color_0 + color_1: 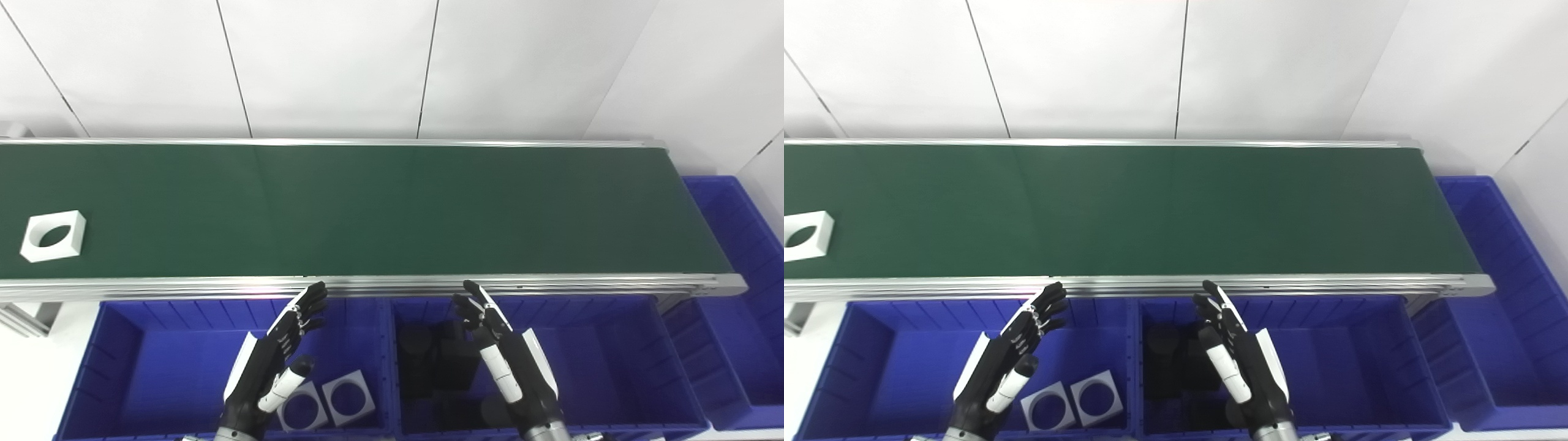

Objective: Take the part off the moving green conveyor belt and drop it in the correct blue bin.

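A white square part with a round hole (53, 235) lies on the green conveyor belt (380, 208) at its far left; in the right eye view the part (805, 236) is cut by the picture's edge. My left hand (275, 349) is open and empty above the left blue bin (141, 367), just below the belt's near rail. My right hand (502, 349) is open and empty above the middle blue bin (612, 361). Both hands are far to the right of the part.
The left bin holds two white square parts with holes (324, 403). The middle bin holds several black parts (435, 361). A third blue bin (741, 269) stands at the belt's right end. A white wall runs behind the belt.
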